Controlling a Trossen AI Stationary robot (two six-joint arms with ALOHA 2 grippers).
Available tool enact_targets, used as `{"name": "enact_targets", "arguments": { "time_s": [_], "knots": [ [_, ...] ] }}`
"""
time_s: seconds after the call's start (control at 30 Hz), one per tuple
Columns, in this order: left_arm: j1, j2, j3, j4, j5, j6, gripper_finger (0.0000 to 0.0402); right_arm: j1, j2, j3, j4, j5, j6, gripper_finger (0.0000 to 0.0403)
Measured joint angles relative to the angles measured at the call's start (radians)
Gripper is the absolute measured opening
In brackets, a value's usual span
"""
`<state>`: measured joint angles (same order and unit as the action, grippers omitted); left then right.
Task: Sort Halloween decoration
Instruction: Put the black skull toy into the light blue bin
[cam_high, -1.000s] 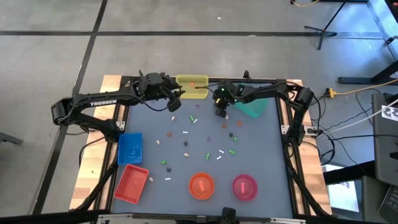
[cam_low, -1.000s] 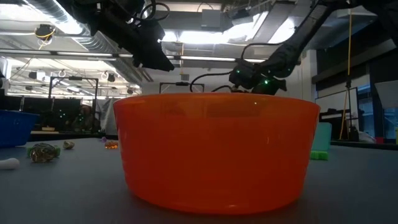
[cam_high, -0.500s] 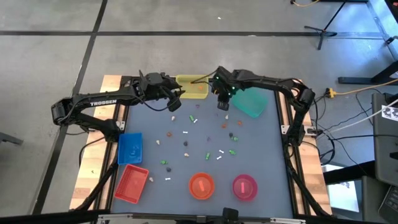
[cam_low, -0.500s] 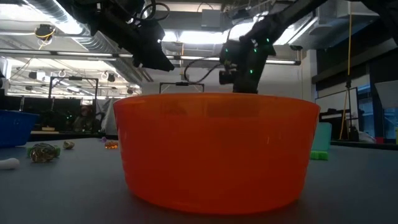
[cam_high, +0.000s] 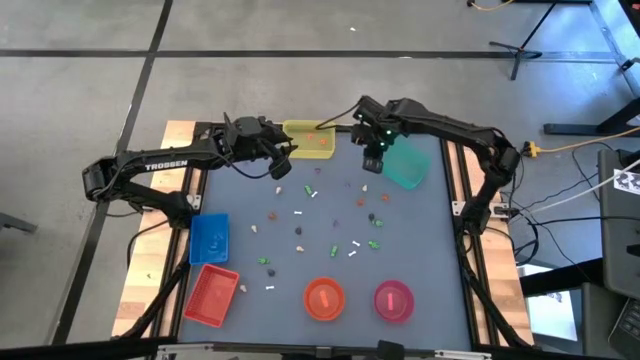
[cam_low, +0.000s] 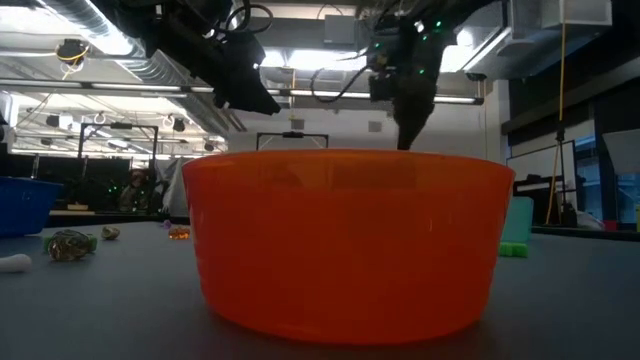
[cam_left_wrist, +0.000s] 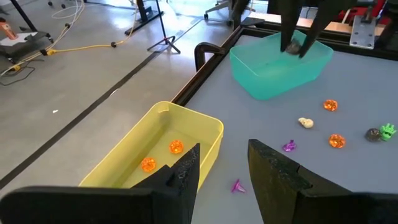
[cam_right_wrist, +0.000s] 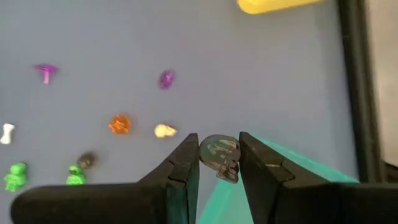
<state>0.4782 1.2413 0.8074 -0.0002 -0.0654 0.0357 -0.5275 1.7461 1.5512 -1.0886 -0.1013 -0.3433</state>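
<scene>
Several tiny trinkets in orange, white, green, purple and beige lie scattered on the grey table's middle. My right gripper hangs above the left edge of the teal tray, shut on a dark grey skull-shaped trinket; the left wrist view also shows this gripper over the tray. My left gripper is open and hovers beside the yellow tray, with nothing between its fingers. Two orange trinkets lie in the yellow tray. My right gripper pinches the dark grey trinket's rounded upper part between its two fingertips, coming from above and pointing down. The trinket is lifted clear, and its lower end pokes out below the fingers over the teal tray's edge.
A blue tray and a red tray sit at the table's left near side. An orange bowl and a pink bowl stand at the near edge. The orange bowl fills most of the low view.
My right gripper has risen from the table and moved toward the right, from among the trinkets to above the teal tray's left edge. My left arm has kept still.
</scene>
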Motion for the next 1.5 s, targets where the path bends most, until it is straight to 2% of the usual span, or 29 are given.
{"name": "enact_targets", "arguments": {
  "time_s": [0.2,0.4,0.67,0.83,1.03,1.2,1.37,1.5],
  "knots": [
    [0.000,0.000,0.000,0.000,-0.004,-0.001,0.0120,-0.041,-0.084,-0.155,0.005,0.040,0.074,0.0092],
    [0.000,0.000,0.000,0.000,-0.004,0.000,0.0120,-0.088,-0.159,-0.341,0.060,0.143,0.110,0.0092],
    [0.000,0.000,0.000,0.000,-0.004,0.001,0.0120,-0.115,-0.173,-0.387,0.107,0.292,0.112,0.0092],
    [0.000,0.000,0.000,0.000,-0.010,0.001,0.0120,-0.115,-0.172,-0.387,0.107,0.273,0.111,0.0092],
    [0.000,0.000,0.000,0.000,-0.082,0.000,0.0120,-0.114,-0.171,-0.387,0.107,0.190,0.111,0.0095],
    [0.000,0.000,0.000,0.000,-0.082,-0.004,0.0120,-0.114,-0.171,-0.387,0.107,0.143,0.112,0.0136],
    [0.000,0.000,0.000,0.000,-0.082,-0.004,0.0120,-0.114,-0.171,-0.387,0.108,0.144,0.111,0.0194],
    [0.000,0.000,0.000,0.007,-0.082,0.000,0.0120,-0.114,-0.171,-0.387,0.108,0.143,0.112,0.0224]
  ]
}}
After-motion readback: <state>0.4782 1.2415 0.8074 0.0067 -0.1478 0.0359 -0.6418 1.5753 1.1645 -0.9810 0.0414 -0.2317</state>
